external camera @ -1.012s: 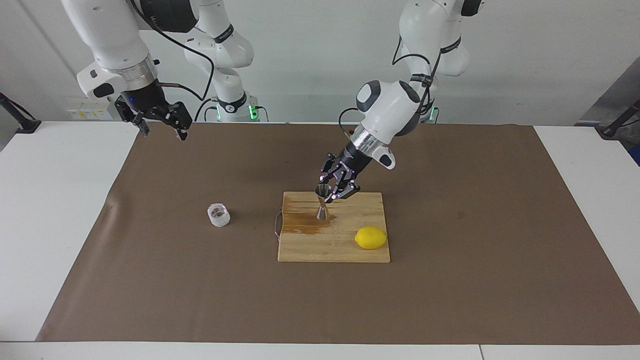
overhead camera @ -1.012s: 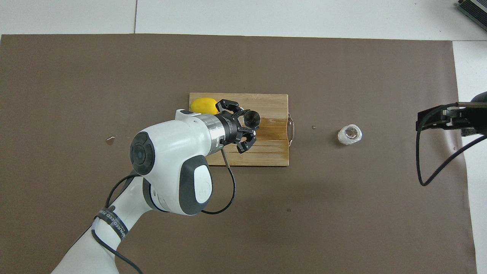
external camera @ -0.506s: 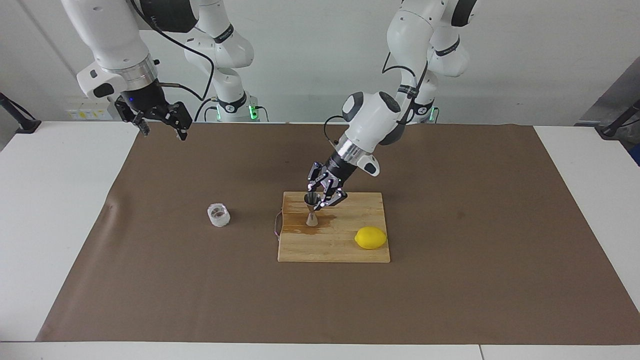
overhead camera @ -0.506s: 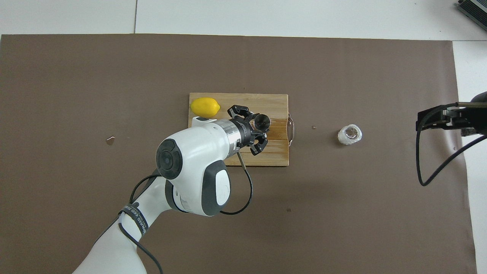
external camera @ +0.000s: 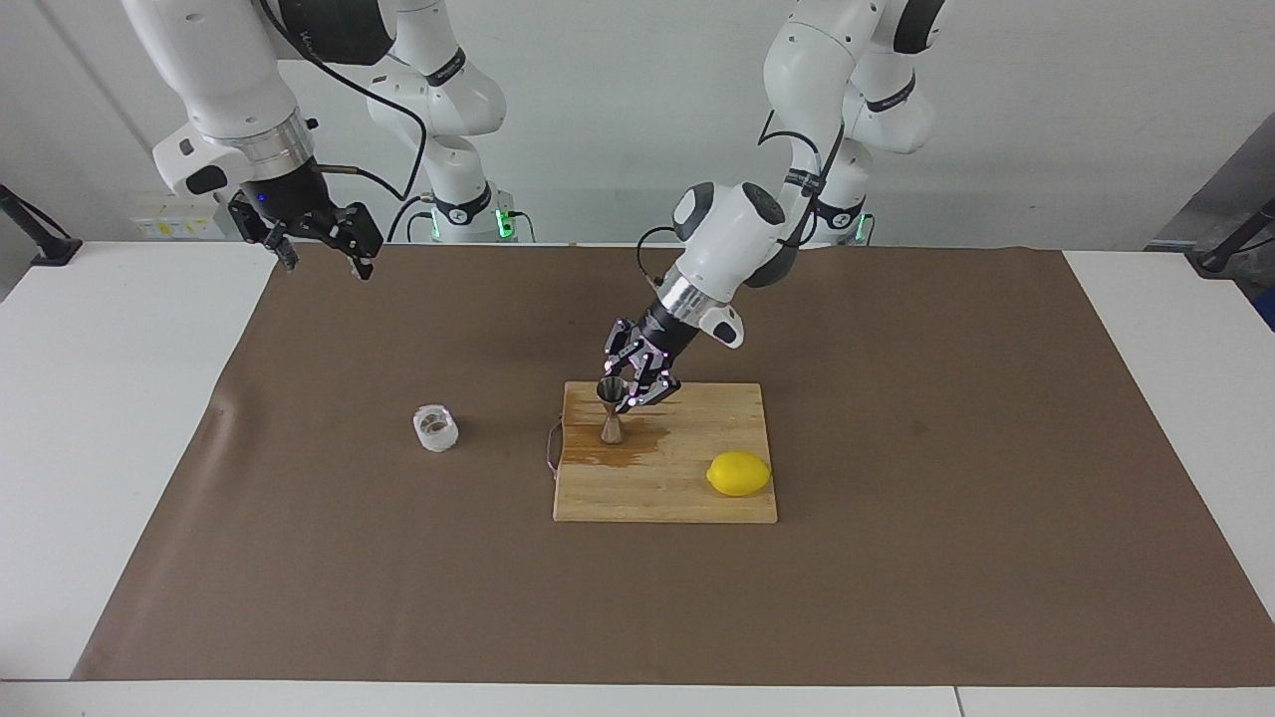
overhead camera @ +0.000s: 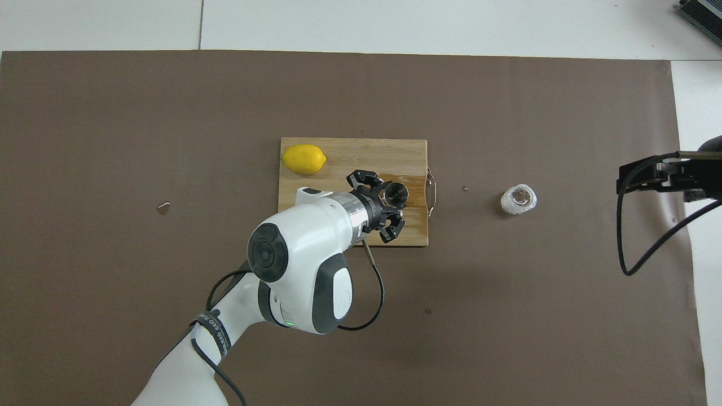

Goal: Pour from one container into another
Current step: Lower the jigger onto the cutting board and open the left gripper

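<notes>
The left gripper (external camera: 620, 395) is clenched on the jigger (external camera: 611, 416), upright on the cutting board (external camera: 687, 498). The right gripper (external camera: 317, 251) waits released over the desk's edge, well apart from the glass cup (external camera: 435, 428).

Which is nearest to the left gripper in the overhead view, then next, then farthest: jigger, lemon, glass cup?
From the left gripper:
1. Jigger, in its shut fingers, over the cutting board.
2. Lemon, on the board's corner.
3. Glass cup, on the mat toward the right arm's end.

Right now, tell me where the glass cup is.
The glass cup stands on the brown mat toward the right arm's end of the table, beside the cutting board, apart from its handle end and from both grippers.
</notes>
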Controlling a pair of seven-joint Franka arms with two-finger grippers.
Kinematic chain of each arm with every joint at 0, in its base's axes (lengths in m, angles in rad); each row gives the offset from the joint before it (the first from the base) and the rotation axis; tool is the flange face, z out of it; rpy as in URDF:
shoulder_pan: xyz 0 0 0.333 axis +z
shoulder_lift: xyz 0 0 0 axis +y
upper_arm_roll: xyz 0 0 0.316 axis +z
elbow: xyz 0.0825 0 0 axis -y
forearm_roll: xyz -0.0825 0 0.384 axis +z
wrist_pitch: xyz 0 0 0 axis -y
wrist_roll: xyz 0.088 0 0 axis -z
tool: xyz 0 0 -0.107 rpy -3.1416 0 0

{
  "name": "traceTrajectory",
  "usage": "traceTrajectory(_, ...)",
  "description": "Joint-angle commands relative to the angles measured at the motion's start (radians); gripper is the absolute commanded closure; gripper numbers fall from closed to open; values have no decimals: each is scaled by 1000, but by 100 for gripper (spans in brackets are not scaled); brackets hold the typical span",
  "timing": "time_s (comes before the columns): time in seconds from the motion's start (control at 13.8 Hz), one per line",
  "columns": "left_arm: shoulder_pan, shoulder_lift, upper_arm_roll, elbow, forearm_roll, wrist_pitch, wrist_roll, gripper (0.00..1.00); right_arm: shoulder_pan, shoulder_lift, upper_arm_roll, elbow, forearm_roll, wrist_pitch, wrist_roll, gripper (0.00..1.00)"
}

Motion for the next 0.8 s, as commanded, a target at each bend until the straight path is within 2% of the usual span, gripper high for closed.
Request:
traceTrajectory(0.0,-26,-8,12,-34,11,62,-12,80,-16,-16,8,-10,22,-6,6,0)
traceTrajectory(0.22,-26,-10,12,-34,11,51,-12,77,-16,-16,8,-10,22,-6,5,0)
traceTrajectory(0.29,-26,-10,12,-34,13,50,-12,72,-16,-16,8,-10,22,-6,6,0)
traceTrajectory(0.36,-26,-10,12,-34,13,48,-12,55,-16,-16,8,-10,22,-6,6,0)
traceTrajectory(0.43,-26,-10,13,-34,14,45,-8,9,-16,-16,7,-10,22,-6,6,0)
traceTrajectory(0.51,-25,-10,15,-33,14,33,-3,0,-16,-16,8,-10,22,-6,6,0)
traceTrajectory(0.72,-20,-10,17,-21,17,8,-3,0,-16,-16,8,-10,22,-6,6,0)
